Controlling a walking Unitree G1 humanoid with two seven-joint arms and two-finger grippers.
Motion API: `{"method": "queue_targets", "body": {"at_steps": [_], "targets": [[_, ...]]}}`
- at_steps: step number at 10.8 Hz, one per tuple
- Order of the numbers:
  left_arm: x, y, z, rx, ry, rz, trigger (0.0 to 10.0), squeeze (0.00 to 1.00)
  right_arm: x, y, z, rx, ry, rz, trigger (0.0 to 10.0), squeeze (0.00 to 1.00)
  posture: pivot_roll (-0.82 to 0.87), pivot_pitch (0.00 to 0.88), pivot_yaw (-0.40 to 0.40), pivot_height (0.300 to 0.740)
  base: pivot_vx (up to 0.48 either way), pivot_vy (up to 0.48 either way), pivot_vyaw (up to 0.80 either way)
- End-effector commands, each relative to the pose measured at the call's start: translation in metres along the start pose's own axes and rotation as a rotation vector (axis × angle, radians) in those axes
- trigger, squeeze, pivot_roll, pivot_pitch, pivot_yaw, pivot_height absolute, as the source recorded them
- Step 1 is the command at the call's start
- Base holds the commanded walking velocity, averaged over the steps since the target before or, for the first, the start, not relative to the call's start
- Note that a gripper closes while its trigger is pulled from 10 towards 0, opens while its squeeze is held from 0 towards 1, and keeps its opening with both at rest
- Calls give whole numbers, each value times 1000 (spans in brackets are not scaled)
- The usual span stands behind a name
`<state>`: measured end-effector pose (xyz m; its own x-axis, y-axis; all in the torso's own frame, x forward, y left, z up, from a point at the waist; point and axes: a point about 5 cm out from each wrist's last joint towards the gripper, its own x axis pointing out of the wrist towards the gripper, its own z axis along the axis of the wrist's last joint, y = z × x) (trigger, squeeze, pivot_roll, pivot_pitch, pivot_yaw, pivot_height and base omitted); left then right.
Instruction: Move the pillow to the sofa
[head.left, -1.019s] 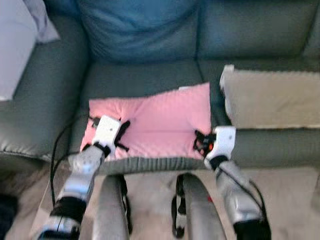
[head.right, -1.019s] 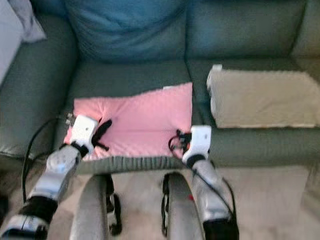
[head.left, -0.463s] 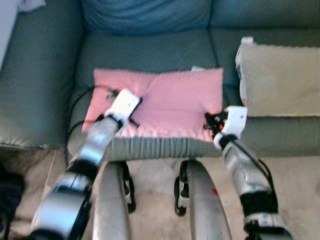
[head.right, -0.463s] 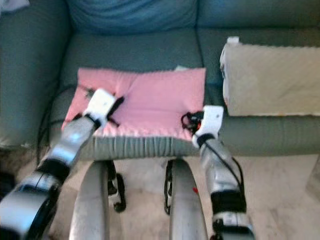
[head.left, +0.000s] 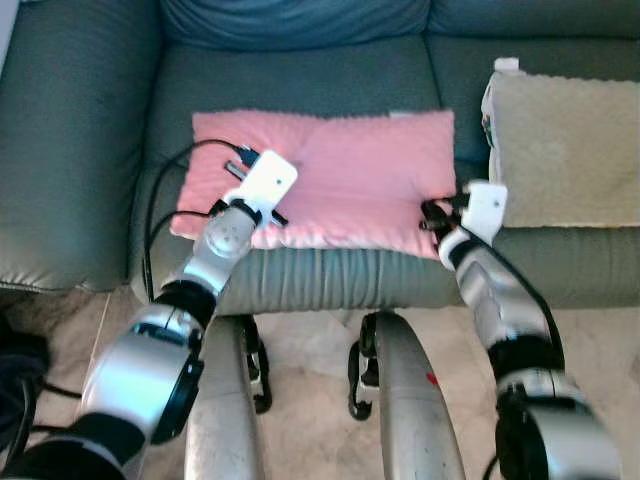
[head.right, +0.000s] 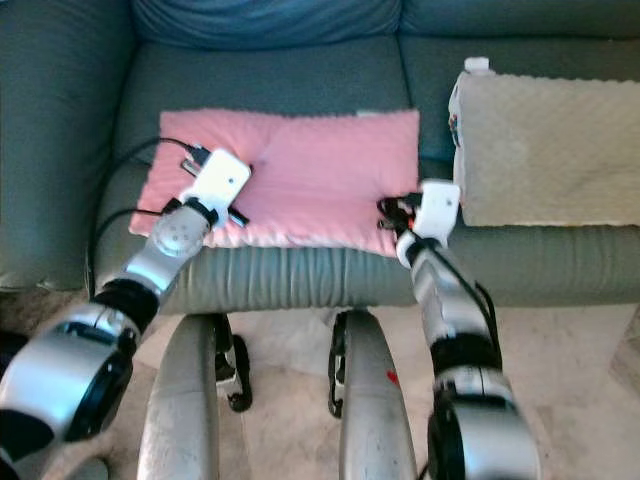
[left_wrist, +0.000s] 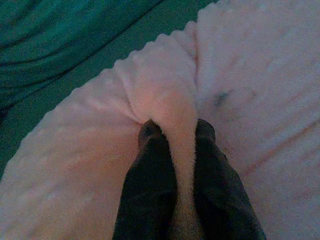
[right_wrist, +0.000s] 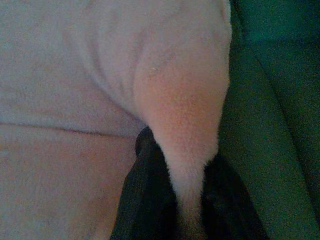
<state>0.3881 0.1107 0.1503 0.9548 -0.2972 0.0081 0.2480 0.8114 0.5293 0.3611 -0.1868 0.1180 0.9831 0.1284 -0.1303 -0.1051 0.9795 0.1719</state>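
Both grippers, left & right, had fingers pinching folds of pink pillow, already flat on sofa seat; I judged only release remained.

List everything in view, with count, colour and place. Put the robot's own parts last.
pillow: one, pink, flat on the sofa's left seat cushion, near its front edge.
sofa: one, dark teal-grey, across the top of the head views, with an armrest at the robot's left.
beige cushion: one, beige, on the right seat beside the pillow.
back cushion: one, blue, against the sofa back behind the pillow.
floor: pale beige, in front of the sofa.
left gripper: one, black fingers, pinching a fold of the pillow toward its left end.
right gripper: one, black fingers, pinching the pillow's right front corner.
legs: two, silver, below the sofa's front edge.
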Motion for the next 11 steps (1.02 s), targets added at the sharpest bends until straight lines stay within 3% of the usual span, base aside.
{"method": "queue_targets", "body": {"at_steps": [1, 3, 4, 5, 6, 11], "targets": [[-12, 18, -29, 6, 115, 77, 10000, 0, -9, -29, -11, 25, 43, -108, 10000, 0, -8, 471, 14, 626, 0, 0, 0], [-14, 29, -34, -5, 140, 127, 10000, 0, -5, -29, -7, 13, 35, -103, 10000, 0, -4, 468, 13, 626, 0, 0, 0], [-15, 30, -36, -50, 151, 140, 10000, 43, -2, -31, -3, 15, 17, -116, 10000, 416, 0, 465, 10, 626, 0, 0, 0], [-14, 29, -36, -84, 155, 137, 10000, 1000, -1, -32, -2, 17, 8, -128, 10000, 718, -1, 466, 8, 626, 0, 0, 0], [-13, 29, -35, -123, 152, 143, 10000, 1000, -1, -32, -1, 16, -8, -144, 10000, 1000, -5, 465, 3, 626, 0, 0, 0], [-12, 28, -33, -128, 153, 142, 10000, 1000, 1, -27, 4, 20, -61, -121, 10000, 1000, -2, 454, 2, 626, 0, 0, 0]]}}
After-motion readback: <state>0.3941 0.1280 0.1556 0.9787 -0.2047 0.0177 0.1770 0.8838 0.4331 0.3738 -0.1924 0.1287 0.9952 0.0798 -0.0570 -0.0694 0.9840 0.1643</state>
